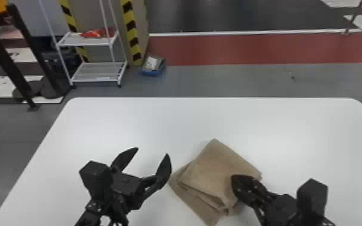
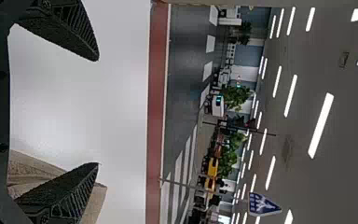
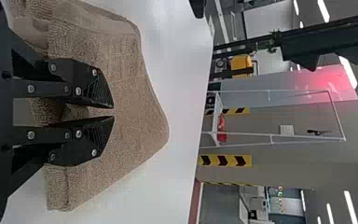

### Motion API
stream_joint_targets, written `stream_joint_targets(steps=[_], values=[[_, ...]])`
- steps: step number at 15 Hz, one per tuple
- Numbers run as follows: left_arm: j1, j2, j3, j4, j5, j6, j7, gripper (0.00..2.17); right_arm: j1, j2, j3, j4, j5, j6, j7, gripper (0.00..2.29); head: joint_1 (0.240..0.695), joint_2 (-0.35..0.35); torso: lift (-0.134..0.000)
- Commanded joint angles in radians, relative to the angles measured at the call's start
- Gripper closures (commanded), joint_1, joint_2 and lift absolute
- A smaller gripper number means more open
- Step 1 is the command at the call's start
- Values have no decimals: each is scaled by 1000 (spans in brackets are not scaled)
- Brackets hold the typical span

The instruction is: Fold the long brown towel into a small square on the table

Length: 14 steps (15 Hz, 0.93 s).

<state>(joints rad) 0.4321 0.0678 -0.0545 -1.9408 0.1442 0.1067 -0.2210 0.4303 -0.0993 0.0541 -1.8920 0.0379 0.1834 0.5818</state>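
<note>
Evidently, most of the folding has been done: the brown terry-cloth towel [image 1: 216, 168] is stacked askew in layers on the smooth white table [image 1: 129, 120], between the two arms. Its lower layers are left jutting out on the left and near sides, so some squaring up seems to be needed. The black left gripper [image 1: 152, 151] is spread wide and empty beside the towel, perhaps so that the uneven edge can be reached. The black right gripper [image 3: 113, 112] is nearly closed, with a slim gap at its tips, and is set low over the towel's right side, likely for steadying or tucking; whether any cloth is pinched cannot be told.
</note>
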Motion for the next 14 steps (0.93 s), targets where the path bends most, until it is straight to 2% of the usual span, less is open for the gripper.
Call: stream_joint_targets(steps=[1,3,4,6,10,14], values=[[5,1,4,-1,0,-3,0,73,-15,1,19,40,43,0,1,2135,695,68,-111],[8,0,10,-1,0,-6,0,73,-13,1,9,40,37,-25,0,2135,695,72,-111],[8,0,12,-1,0,-6,0,73,2,1,-14,17,-4,-83,3,2135,695,79,-111],[8,0,10,-1,0,-6,0,73,33,0,-66,-65,-69,-74,20,2135,695,77,-111],[11,0,18,-3,5,-18,-1,73,91,1,-175,-114,-78,-9,35,2138,695,22,-111],[8,0,13,-1,8,-18,-1,73,64,1,-206,-52,-56,49,38,2142,695,-31,-111]])
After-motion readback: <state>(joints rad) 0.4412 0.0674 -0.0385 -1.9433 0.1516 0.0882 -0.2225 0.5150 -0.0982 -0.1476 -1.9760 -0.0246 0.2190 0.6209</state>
